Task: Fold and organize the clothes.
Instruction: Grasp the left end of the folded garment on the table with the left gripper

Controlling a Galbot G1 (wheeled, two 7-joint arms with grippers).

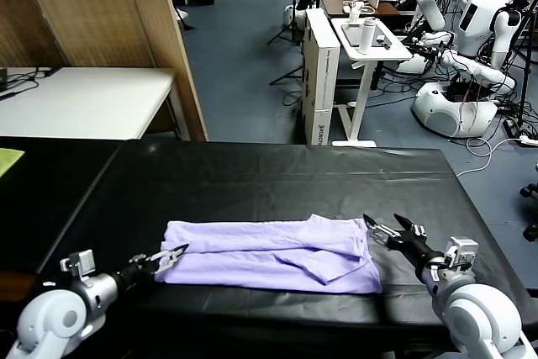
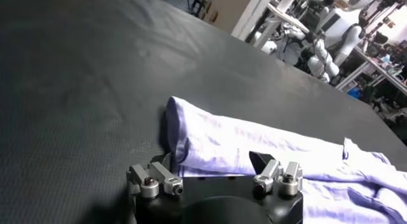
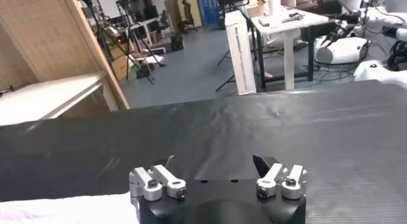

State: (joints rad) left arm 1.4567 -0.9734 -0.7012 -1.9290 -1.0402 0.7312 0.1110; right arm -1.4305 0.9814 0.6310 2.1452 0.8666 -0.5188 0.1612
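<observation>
The T-shirt (image 1: 273,256) lies as a long strip on the black tabletop (image 1: 277,182), its long axis running nine to three. The left hand (image 1: 168,258), spread, touches its nine o'clock end; the right hand (image 1: 388,229), also spread, waits at three.

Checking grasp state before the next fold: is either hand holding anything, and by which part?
Nothing is held. The left hand is open at the T-shirt's left end, and the right hand is open beside its right end.
</observation>
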